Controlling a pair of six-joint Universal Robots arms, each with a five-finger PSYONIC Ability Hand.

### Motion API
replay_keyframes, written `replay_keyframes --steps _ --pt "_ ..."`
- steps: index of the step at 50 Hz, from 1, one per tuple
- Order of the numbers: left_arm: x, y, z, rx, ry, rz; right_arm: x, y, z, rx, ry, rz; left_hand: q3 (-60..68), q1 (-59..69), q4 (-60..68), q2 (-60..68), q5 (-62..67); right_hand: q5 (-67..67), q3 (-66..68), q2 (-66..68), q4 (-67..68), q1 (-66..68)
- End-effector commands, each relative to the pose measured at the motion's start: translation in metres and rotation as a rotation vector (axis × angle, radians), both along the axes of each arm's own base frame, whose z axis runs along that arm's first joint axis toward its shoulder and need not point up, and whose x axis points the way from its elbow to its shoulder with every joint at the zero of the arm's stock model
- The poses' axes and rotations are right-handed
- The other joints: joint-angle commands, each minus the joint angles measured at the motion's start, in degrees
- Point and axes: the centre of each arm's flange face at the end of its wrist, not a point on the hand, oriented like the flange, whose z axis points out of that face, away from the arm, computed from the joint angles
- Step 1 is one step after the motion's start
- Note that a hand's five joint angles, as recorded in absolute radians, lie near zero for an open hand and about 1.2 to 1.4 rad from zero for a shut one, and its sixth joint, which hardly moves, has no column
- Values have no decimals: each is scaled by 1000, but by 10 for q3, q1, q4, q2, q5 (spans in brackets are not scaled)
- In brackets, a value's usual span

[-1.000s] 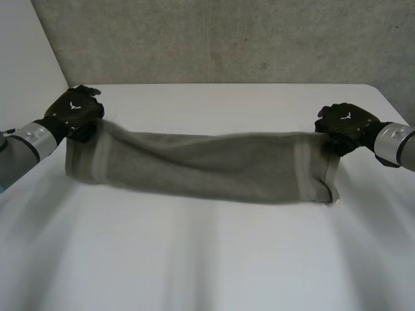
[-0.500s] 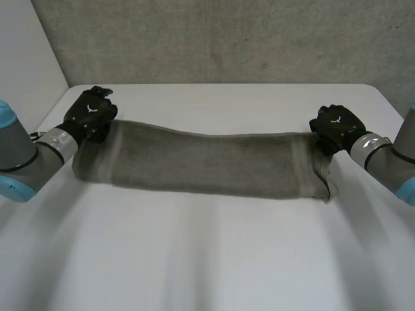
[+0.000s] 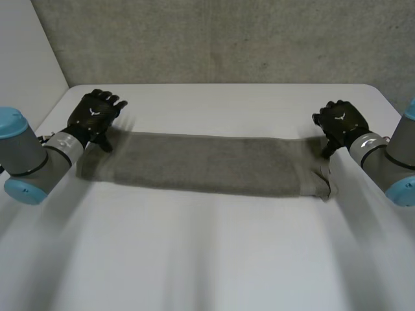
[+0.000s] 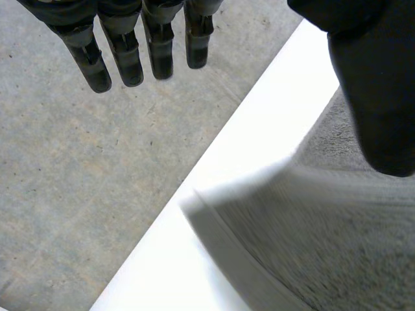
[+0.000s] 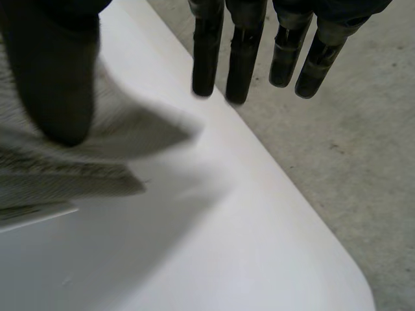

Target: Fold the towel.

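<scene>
A white surface [image 3: 214,259] took up the near ground, smooth and matte. Its far edge ran straight, and its far right corner [image 3: 375,88] was rounded. Beyond that edge was rough grey concrete [image 3: 227,39], speckled and faintly scratched. A plain white panel [image 3: 26,52] stood past the far left corner. The light was soft and even, without glare.

Matt grey terry-cloth towel [image 3: 207,165] lies on a smooth white table [image 3: 207,259].

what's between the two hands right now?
Head view: the towel lies flat on the table, spanning the stretch from left hand to right hand.
</scene>
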Motion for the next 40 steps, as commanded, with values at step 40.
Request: replay_keyframes --steps 40 --pt "-9 146 66 242 391 190 -9 109 -8 61 130 33 -28 -58 -32 -35 -29 12 -23 -58 -38 -35"
